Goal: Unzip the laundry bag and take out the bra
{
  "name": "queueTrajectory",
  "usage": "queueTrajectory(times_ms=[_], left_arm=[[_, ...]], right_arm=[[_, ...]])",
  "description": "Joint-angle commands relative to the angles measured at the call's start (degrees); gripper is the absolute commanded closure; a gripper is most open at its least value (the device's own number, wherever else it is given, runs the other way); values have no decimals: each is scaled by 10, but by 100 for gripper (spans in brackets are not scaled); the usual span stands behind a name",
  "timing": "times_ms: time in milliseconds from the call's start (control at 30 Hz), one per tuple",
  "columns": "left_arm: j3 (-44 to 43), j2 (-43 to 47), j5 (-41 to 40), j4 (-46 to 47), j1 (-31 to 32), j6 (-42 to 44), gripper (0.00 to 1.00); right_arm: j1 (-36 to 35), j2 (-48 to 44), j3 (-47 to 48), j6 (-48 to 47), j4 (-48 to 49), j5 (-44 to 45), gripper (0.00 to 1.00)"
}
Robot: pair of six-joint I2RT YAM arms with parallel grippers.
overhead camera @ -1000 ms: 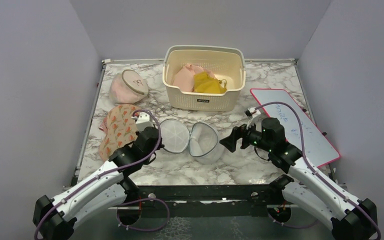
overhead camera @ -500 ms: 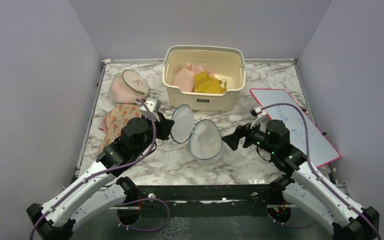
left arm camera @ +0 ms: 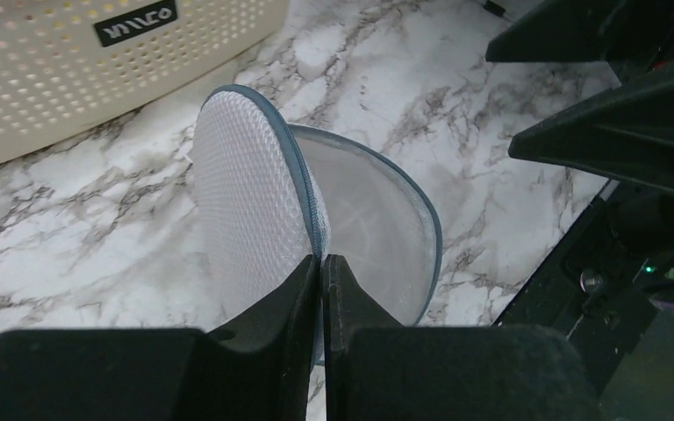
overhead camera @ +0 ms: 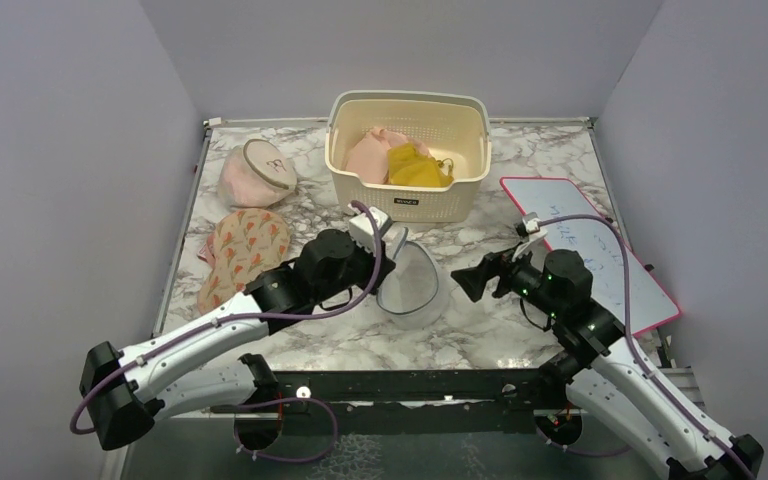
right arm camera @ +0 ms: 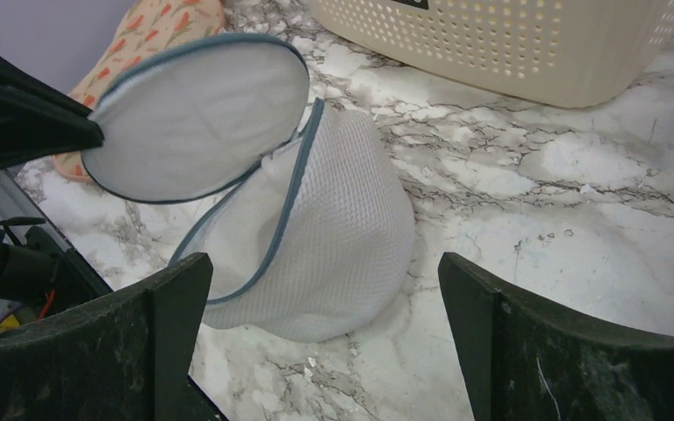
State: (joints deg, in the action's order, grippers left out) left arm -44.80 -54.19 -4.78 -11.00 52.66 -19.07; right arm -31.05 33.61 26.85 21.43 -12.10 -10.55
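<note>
Changed: the left arm has swung to the right across the desk [overhead camera: 520, 170], lifting the bag's round flap from lying open left of the body to standing upright at the left edge of the body's open mouth; the right arm has barely shifted.
Left fingers [left arm camera: 290, 298]: pressed together on the grey zip rim at the flap's edge, holding the flap tilted up off the body.
Right fingers [right arm camera: 175, 298]: spread wide apart, touching nothing, pointing at the bag from its right side.
Laundry bag [overhead camera: 418, 290]: white mesh, unzipped, lying on the desk between the two arms, just in front of the basket; what shows of its inside in the left wrist view looks like plain mesh.
Floral cloth [overhead camera: 245, 250]: flat on the desk, left of the left arm, apart from the bag.
Basket [overhead camera: 410, 200]: cream, perforated, at the back, holding pink and yellow cloth.
Pink round bag [overhead camera: 255, 175]: back left, near the floral cloth.
Whiteboard [overhead camera: 600, 250]: flat at the right edge.
</note>
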Motion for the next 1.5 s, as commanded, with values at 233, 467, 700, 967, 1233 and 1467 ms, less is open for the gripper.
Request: queueTrajectory(times_ms=[233,467,700,967,1233,1467], left_arm=[[-21,-104,16,76,57,-11,100],[-21,-173,12,98,91,-27,100],[-30,-242,-19,84,150,14,100],[-63,-397,-25,125,157,-50,100],[-131,-504,-45,103,156,-51,70],[-162,-446,-3,-42,143,-75,30]], right_arm=[[-11,-133,-22,28,-29,136,3],[-11,-136,-21,32,-35,158,3],[-11,-113,-13,36,-40,161,4],[-11,-127,-19,30,-32,141,4],[-11,-122,-33,7,4,101,3],[-11,-166,-64,15,27,189,0]])
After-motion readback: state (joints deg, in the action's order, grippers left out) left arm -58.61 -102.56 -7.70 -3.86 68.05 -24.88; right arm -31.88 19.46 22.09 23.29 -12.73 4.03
